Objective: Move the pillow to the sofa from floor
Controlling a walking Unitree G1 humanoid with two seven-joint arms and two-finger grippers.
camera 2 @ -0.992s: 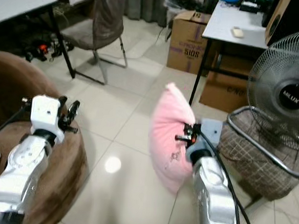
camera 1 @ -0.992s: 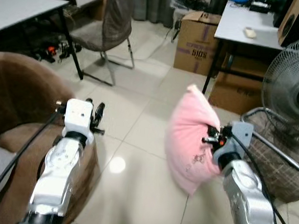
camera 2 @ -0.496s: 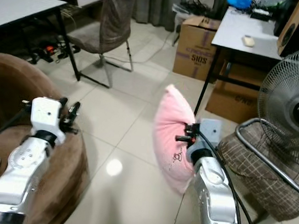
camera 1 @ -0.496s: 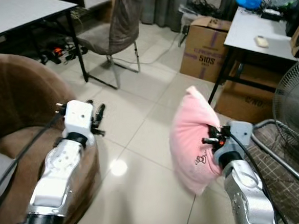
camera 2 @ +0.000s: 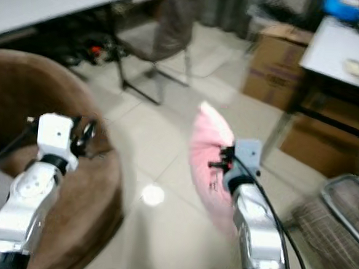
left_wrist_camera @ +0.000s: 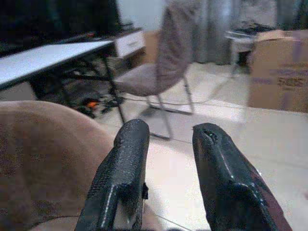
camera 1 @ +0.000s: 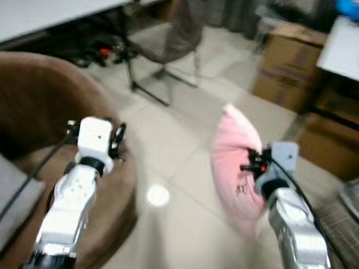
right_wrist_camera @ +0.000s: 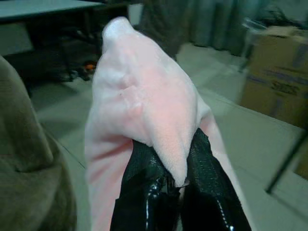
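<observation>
A pink pillow (camera 1: 236,160) hangs in the air over the tiled floor, held by its edge. My right gripper (right_wrist_camera: 168,180) is shut on the pillow (right_wrist_camera: 144,110), with pink fabric pinched between the black fingers (right_wrist_camera: 139,192). The brown sofa (camera 1: 27,111) fills the left side of the eye views, with a grey cushion (camera 1: 2,202) on its seat. My left gripper (left_wrist_camera: 166,144) is raised above the sofa's front edge, open, with nothing between its fingers (left_wrist_camera: 125,168). The eye views are blurred by motion.
A white table (camera 1: 47,5) and a grey chair (camera 1: 174,35) stand behind the sofa. Cardboard boxes (camera 1: 290,56) and another white table (camera 1: 351,57) sit at the back right. A checked seat with a metal frame is at the right edge. Open tiled floor (camera 1: 175,196) lies between sofa and pillow.
The whole view has swung left: the sofa shows more and the fan has left the picture. The pillow stays held in my right gripper, the left arm as before.
</observation>
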